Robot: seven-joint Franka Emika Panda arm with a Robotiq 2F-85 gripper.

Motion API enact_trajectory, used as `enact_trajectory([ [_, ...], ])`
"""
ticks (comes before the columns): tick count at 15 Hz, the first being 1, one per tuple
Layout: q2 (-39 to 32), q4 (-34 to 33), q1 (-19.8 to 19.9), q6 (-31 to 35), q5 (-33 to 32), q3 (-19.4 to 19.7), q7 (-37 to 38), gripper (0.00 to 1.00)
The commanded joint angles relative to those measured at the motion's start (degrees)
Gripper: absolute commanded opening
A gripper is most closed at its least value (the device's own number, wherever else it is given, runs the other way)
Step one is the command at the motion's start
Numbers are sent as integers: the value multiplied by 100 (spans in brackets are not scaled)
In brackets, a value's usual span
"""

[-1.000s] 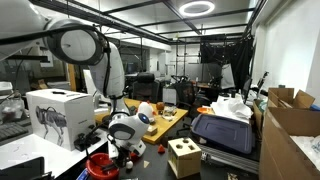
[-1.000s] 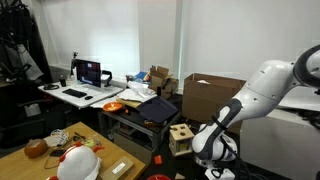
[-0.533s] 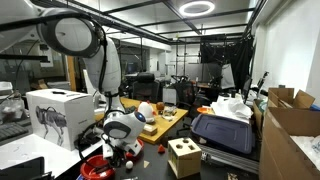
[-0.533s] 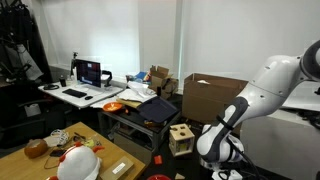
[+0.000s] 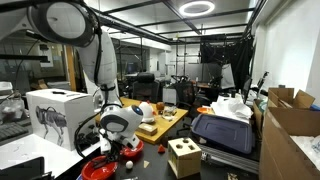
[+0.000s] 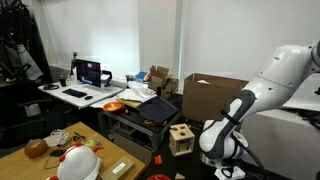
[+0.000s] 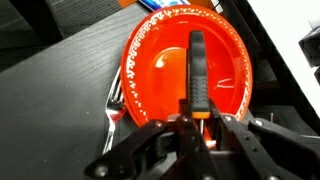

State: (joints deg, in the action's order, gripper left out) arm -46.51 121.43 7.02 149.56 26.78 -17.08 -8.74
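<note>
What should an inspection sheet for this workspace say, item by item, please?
Surface: dark tabletop, seen bare in wide stretches.
Job's things: red plate lying flat; black-and-orange tool over its middle.
Clutter: pale fork-like thing at the plate's edge; wooden shape-sorter box; white toy hen.
Grippers: gripper above the plate, fingers gripping the tool's orange end.
Cables: nothing seen on the surface.
Surroundings: cardboard boxes; lit screen on a desk.
</note>
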Motion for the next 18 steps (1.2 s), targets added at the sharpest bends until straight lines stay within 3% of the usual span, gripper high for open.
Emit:
enact_trajectory([
  [1, 525, 415, 126, -327, -10, -158, -61, 5],
  [11, 623, -13, 61, -3384, 86, 66, -471, 5],
  [18, -36, -776, -32, -4707, 76, 322, -944, 5],
])
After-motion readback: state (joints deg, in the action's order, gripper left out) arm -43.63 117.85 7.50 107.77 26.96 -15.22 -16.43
